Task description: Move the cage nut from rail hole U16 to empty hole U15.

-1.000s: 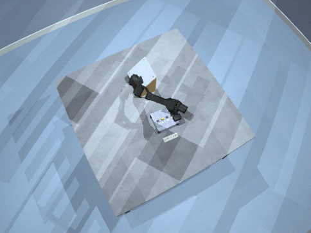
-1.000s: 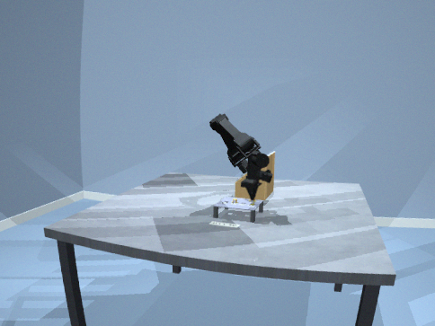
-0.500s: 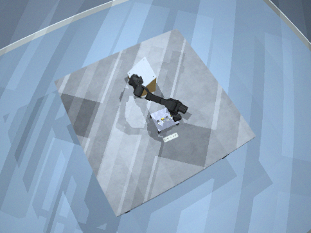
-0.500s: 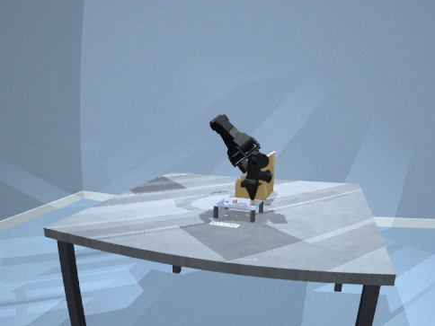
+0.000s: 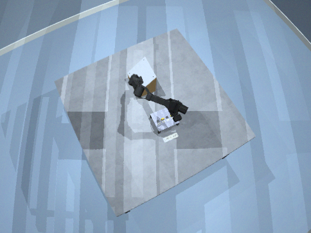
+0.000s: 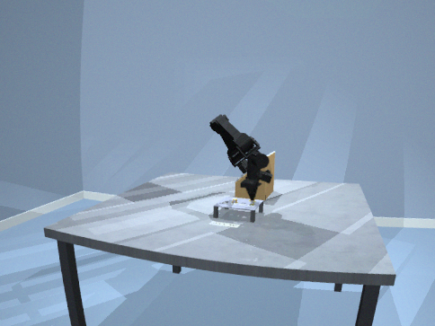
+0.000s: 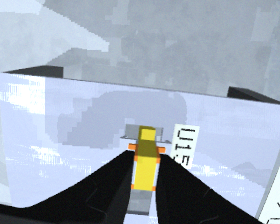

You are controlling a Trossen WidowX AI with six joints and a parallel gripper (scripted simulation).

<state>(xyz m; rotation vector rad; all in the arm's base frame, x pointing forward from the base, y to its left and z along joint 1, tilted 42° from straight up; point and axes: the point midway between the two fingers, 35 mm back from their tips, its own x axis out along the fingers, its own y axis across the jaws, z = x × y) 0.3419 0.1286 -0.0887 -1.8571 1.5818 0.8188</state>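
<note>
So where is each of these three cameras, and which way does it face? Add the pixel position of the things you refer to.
Top: high overhead, looking down on the table (image 5: pixel 199 77) (image 6: pixel 135 242); the whole arm shows.
Exterior: off to one side, a little above the table, facing across it; arm and gripper (image 6: pixel 253 198) (image 7: pixel 145 161) show.
Wrist: near the gripper, looking past its dark fingers at the yellow nut (image 7: pixel 145 172) and U15 label (image 7: pixel 184 145).
Top and exterior share the table, arm and wooden block (image 5: pixel 151 86) (image 6: pixel 270 181).

seemingly matt grey stone-look tabletop (image 5: pixel 199 80) (image 6: pixel 292 229)

a wooden block (image 5: pixel 151 86) (image 6: pixel 270 181) stands on the grey table (image 5: pixel 199 90) (image 6: pixel 315 233).
</note>
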